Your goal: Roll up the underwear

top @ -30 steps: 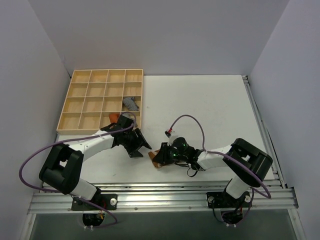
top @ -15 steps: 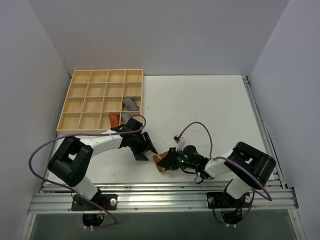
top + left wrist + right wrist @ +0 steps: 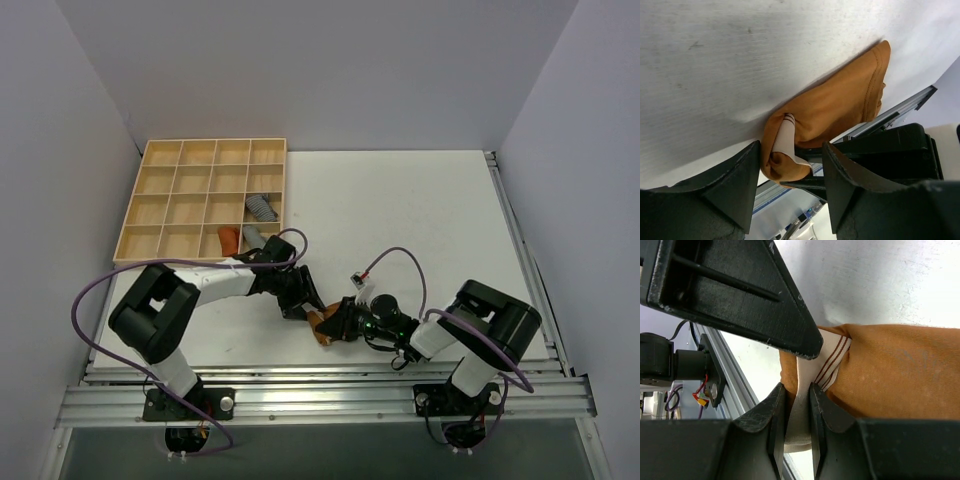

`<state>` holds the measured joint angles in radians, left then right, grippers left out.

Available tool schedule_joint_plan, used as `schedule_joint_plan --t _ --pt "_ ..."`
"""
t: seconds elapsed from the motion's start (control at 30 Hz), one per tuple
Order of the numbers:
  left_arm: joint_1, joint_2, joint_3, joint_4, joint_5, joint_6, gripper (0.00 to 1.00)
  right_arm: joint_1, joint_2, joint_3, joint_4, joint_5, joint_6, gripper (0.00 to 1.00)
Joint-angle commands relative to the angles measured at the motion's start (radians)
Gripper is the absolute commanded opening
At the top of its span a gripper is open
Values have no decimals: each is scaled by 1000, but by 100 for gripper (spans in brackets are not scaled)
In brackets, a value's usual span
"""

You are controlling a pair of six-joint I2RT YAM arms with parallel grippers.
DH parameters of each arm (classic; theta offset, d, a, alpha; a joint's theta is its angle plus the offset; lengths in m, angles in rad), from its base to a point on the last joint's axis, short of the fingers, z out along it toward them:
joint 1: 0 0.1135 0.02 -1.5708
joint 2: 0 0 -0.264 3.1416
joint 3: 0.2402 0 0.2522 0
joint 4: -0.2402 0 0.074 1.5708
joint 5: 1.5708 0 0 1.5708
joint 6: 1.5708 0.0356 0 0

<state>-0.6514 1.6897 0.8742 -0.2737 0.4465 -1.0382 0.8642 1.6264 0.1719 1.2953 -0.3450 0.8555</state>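
The caramel-brown underwear (image 3: 322,326) lies bunched near the table's front edge, between my two grippers. In the right wrist view, my right gripper (image 3: 796,396) is shut on the pale beige striped band (image 3: 832,365), with the brown fabric (image 3: 900,375) stretching off to the right. My left gripper (image 3: 305,305) is open. In the left wrist view, its jaws (image 3: 790,167) straddle the folded band end of the underwear (image 3: 840,105) without pinching it. One left finger (image 3: 740,290) crosses the top of the right wrist view. The right gripper shows in the top view (image 3: 338,322).
A wooden compartment tray (image 3: 165,200) stands at the back left, holding grey rolled cloths (image 3: 262,207) and a redder orange roll (image 3: 229,238). The aluminium rail (image 3: 320,385) runs just beyond the table's front edge, close to the underwear.
My left gripper has moved right, from beside the tray to the underwear, and now straddles its band end. My right gripper has kept hold and shifted slightly right and nearer.
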Motion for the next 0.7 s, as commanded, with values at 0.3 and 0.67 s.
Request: schedule_joint_plan --t 0.3,0.67 --pt "-2 -39 11 -5 28 67 58 -11 41 -78 -90 14 -18 1" --pt "-25 -109 166 -507 -210 -126 63 -11 -5 -88 -140 57 -21 1"
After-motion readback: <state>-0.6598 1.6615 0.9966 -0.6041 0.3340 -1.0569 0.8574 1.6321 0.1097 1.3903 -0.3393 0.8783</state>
